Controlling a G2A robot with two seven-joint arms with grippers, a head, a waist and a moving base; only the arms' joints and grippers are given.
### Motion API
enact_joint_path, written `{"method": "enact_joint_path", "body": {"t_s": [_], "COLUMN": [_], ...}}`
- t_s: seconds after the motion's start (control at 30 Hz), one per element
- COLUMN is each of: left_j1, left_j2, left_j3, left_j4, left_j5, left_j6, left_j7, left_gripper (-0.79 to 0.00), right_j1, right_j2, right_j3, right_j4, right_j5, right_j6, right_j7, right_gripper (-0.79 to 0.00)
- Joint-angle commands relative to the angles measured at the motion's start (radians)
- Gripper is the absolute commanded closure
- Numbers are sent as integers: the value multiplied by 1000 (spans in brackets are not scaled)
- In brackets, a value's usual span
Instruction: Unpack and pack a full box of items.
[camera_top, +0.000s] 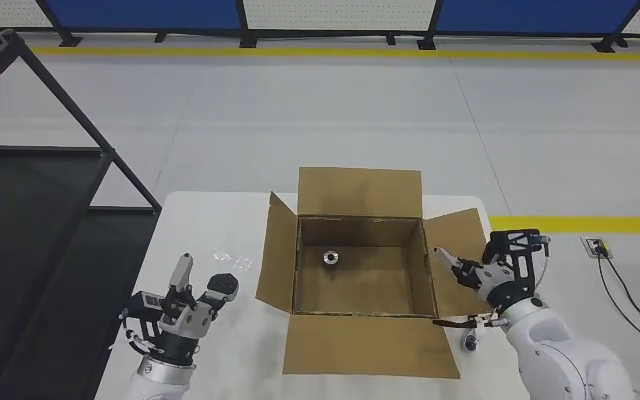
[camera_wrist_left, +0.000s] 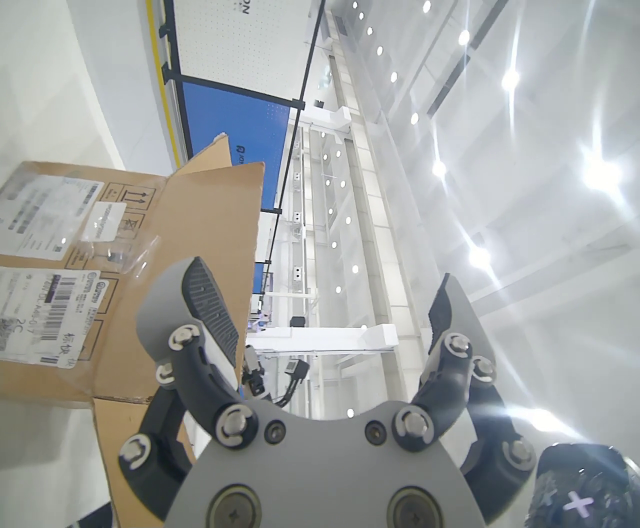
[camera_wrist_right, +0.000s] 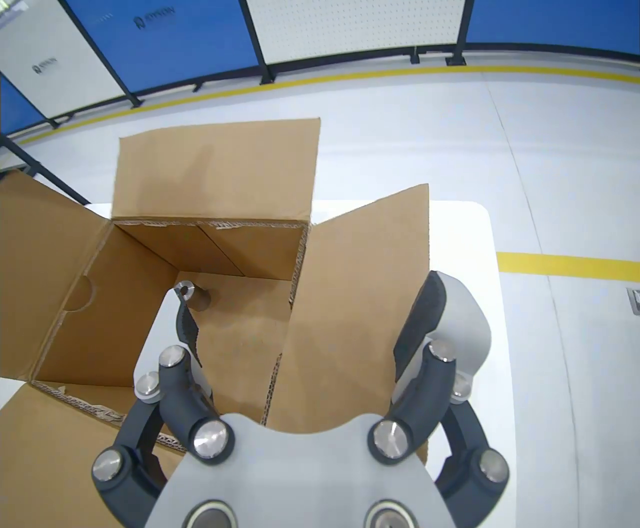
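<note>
1. Brown cardboard box (camera_top: 355, 300): open, all four flaps folded outward. I see it on the middle of the white round-cornered worktop (camera_top: 200, 215). Its far flap overhangs the far edge and its near flap lies toward the near edge.
2. Small silver metal cylinder (camera_top: 330, 258) with a hole through it: on the box floor, close to the far left inner corner. From above I get its round end. The right wrist view gives its side, partly behind a fingertip.
3. Small clear plastic bag (camera_top: 232, 259): flat on the worktop between the left edge and the box, just beside the left flap. The top view gives me little more than a glint. The left wrist view does not show it; the clear plastic there is tape stuck on the box's outer wall.
4. White printed labels (camera_wrist_left: 45, 215): stuck on the box's left outer wall, as the left wrist view shows. From above, that wall sits under the flap.
5. Left gripper (camera_top: 203, 283): toward the near left corner of the worktop, fingers spread wide, nothing held. Its own camera looks up past the ribbed pads (camera_wrist_left: 210, 305) to the ceiling lights (camera_wrist_left: 510, 80).
6. Right gripper (camera_top: 450, 292): at the box's right flap (camera_wrist_right: 360, 300), toward the right edge of the worktop, released and holding nothing. Its wrist view shows the flap standing up between the two fingers. I cannot tell whether either finger touches the cardboard.
</note>
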Motion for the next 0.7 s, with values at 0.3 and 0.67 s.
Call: {"method": "enact_joint_path", "body": {"t_s": [0.3, 0.67], "left_j1": [9, 9], "left_j2": [-16, -16], "left_j3": [107, 107], "left_j4": [38, 38], "left_j5": [454, 454], "left_j6": [-363, -363], "left_j7": [321, 321], "left_gripper": [-785, -785], "right_j1": [-22, -21], "right_j2": [9, 9], "right_j3": [40, 33], "right_j4": [19, 15], "right_j5": [86, 71], "right_j6": [-91, -76], "right_j7": [-150, -151], "right_gripper": [-785, -785]}}
